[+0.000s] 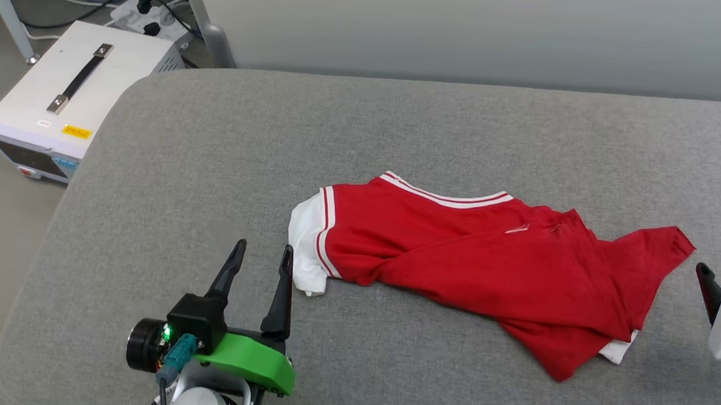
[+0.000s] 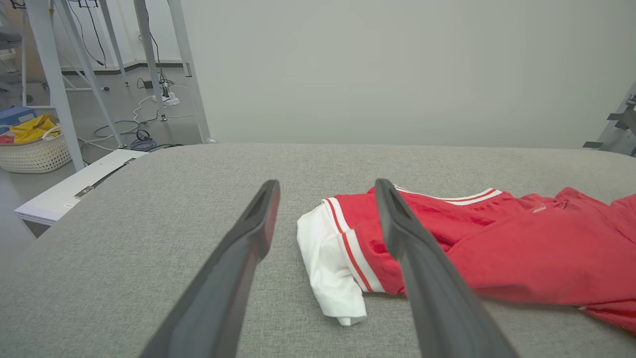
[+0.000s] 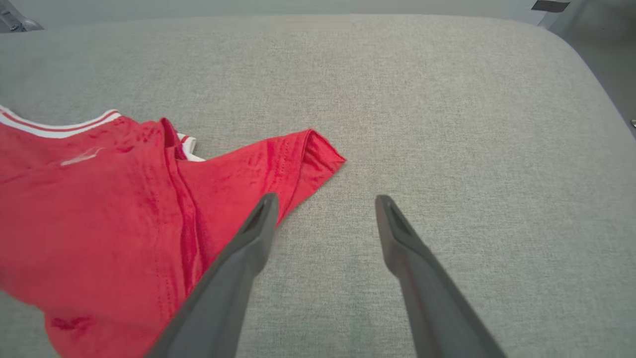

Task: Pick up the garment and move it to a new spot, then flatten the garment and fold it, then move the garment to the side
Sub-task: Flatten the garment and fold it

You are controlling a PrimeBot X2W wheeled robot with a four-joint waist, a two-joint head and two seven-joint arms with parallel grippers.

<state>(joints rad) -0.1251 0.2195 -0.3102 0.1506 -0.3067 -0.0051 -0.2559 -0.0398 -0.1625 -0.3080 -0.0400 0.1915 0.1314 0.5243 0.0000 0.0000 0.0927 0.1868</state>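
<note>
The red jersey [image 1: 472, 252] lies lengthwise between two wide-open, empty grippers: white sleeve [image 1: 305, 253] beside the left gripper [image 1: 264, 246], red corner [image 3: 318, 149] beside the right gripper [image 3: 326, 199].

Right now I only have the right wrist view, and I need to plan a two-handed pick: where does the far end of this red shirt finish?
Observer: The garment ends in a white sleeve, bunched on the grey cushion towards the robot's left.
Operator: Is the left gripper on it?
Observer: No. It is open and holds nothing; the sleeve lies just ahead of its fingertips.
Operator: Anything past that end?
Observer: A white box with a black handle stands beyond the cushion's left corner.
</note>
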